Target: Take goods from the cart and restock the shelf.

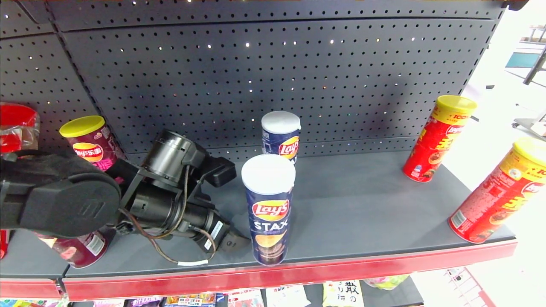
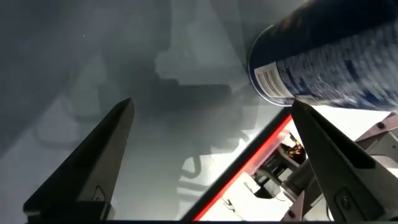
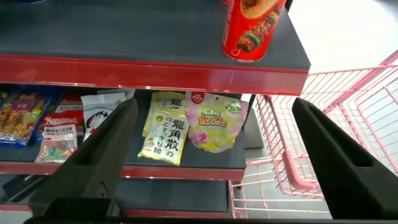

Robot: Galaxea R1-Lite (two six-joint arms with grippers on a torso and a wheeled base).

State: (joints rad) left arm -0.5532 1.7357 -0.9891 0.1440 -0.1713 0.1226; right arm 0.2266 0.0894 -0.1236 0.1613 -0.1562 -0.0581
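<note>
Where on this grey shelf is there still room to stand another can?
The widest bare patch of the shelf lies between the two blue cans and the two red cans. The left end is crowded: the left arm lies there between the purple cans and the front blue can.

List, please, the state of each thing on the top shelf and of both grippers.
Front blue can: standing, lid on.
Rear blue can: standing, lid on.
Rear red can: standing, lid on.
Front red can: standing, lid on.
Purple can: standing, lid on.
Left gripper: open, empty, beside the front blue can.
Right gripper: open, empty.
</note>
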